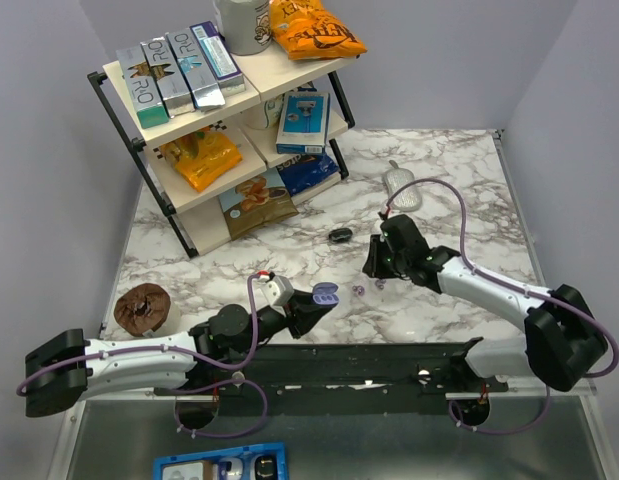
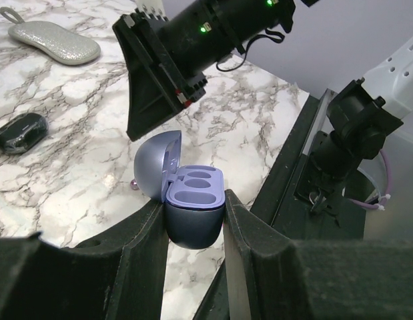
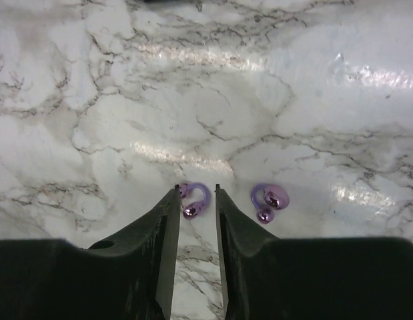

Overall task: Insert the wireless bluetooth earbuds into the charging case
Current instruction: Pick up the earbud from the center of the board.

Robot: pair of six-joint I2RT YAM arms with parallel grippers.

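Note:
The periwinkle charging case [image 2: 191, 230] hangs above the table with its lid open and its three sockets empty, my left gripper [image 2: 195, 202] shut on its body. In the top view the case [image 1: 326, 294] sits at the tip of that gripper [image 1: 314, 303]. Two translucent purple earbuds lie on the marble. My right gripper [image 3: 196, 191] is low over them, jaws partly open. One earbud [image 3: 194, 200] lies between the fingertips, close to the left finger with a gap on the right. The other earbud [image 3: 269, 201] lies just outside the right finger. From above, both earbuds [image 1: 358, 290] are tiny specks by the right gripper [image 1: 373, 272].
A glossy black oval object [image 1: 340, 235] lies behind the earbuds, and a silver glitter pouch [image 1: 400, 188] lies further back. A three-tier shelf rack [image 1: 219, 110] of boxes and snack bags fills the back left. A brown roll [image 1: 141, 308] sits at the left edge.

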